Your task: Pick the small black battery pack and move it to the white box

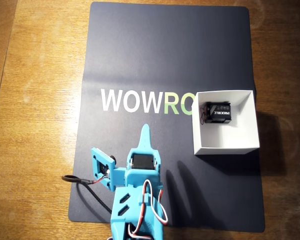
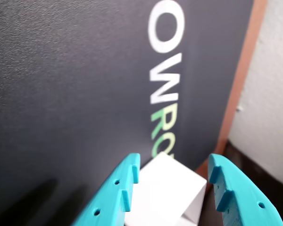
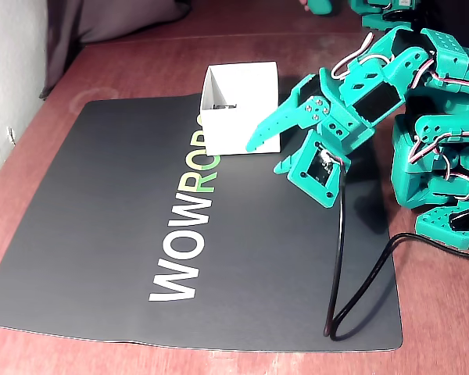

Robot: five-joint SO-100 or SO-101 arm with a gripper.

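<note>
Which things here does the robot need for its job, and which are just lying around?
For the job:
- small black battery pack, already lying inside the box
- white box
- gripper, jaws open and empty

Just there:
- dark mat with WOWRO lettering
- black cable trailing over the mat
- wooden table

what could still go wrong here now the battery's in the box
1. The battery lies inside the box, and the open pincer faces the box, with one finger tip overlapping it in the fixed view. A forward or sideways swing might knock the light box and shift it.
2. The black cable loops across the mat beside the arm. It could snag or drag as the arm folds back.
</note>
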